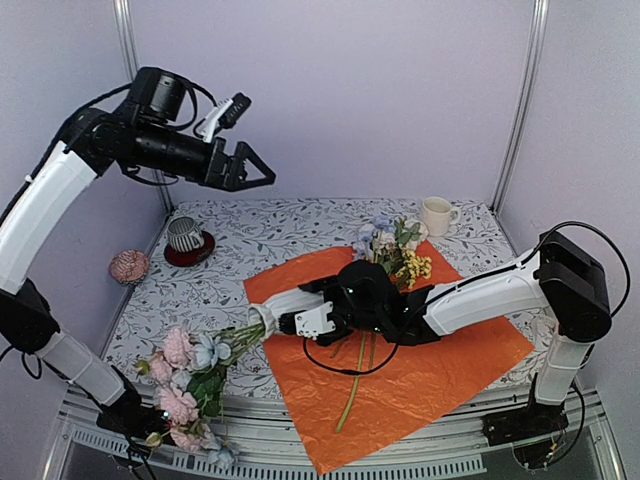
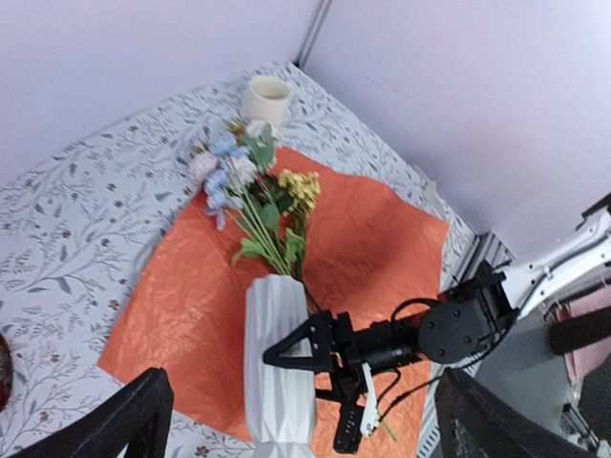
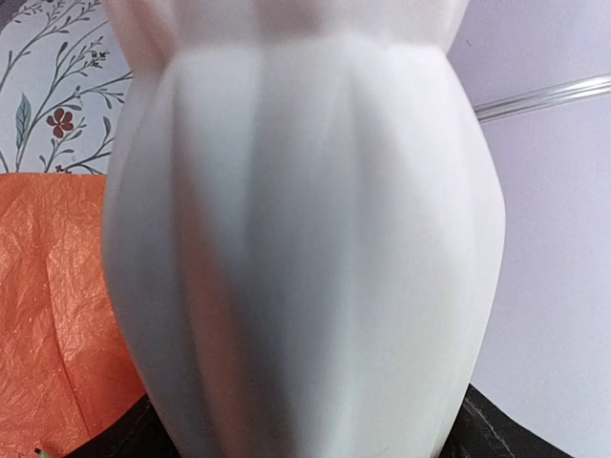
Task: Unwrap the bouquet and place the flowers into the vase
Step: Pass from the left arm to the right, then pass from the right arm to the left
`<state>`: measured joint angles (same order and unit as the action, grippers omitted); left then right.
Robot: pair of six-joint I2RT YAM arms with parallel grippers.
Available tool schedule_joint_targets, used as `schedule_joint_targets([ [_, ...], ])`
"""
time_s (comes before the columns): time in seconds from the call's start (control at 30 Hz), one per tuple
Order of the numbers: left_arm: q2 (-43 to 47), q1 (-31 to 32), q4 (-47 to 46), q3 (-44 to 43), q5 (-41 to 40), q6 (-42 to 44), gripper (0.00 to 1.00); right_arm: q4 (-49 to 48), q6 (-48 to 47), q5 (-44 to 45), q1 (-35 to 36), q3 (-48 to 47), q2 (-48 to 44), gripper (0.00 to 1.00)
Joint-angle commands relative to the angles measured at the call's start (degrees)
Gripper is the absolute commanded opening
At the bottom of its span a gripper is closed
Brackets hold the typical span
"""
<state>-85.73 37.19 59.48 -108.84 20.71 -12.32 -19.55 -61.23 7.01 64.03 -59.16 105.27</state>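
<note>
The left arm (image 1: 45, 195) and right arm (image 1: 480, 292) match: glossy white tubular shells between matte black joint housings, thin black cables (image 1: 350, 372) looping off the joints. The left end effector (image 1: 256, 166) and right end effector (image 1: 293, 320) are black, with skeletal triangular fingers (image 2: 304, 345) and a small white camera block (image 1: 222, 115) at the wrist.

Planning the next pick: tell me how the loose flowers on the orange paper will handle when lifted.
The loose flowers look light: thin stems, small blooms. Their long stems will likely bend, heads drooping. They overlap on the orange paper, so lifting one may drag others.
</note>
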Motion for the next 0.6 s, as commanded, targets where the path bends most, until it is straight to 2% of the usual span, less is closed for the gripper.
schedule_joint_targets([
  [0.0,5.7,-7.8,-1.7,-2.7,-0.9,-0.7,0.98,-9.3,3.5,-0.8,0.2,-0.2,-4.5,0.59],
  [0.27,17.5,-24.0,-7.6,4.7,-6.5,0.3,0.98,-9.8,11.5,-6.2,-2.1,2.7,-11.9,0.58],
  [0.4,22.2,-28.1,-11.2,9.6,-10.1,1.0,0.98,-10.6,18.8,-9.2,-5.0,3.9,-15.4,0.58],
  [0.57,27.0,-28.9,-14.1,12.6,-15.0,1.7,0.98,-11.0,28.8,-13.8,-10.0,4.7,-18.7,0.58],
])
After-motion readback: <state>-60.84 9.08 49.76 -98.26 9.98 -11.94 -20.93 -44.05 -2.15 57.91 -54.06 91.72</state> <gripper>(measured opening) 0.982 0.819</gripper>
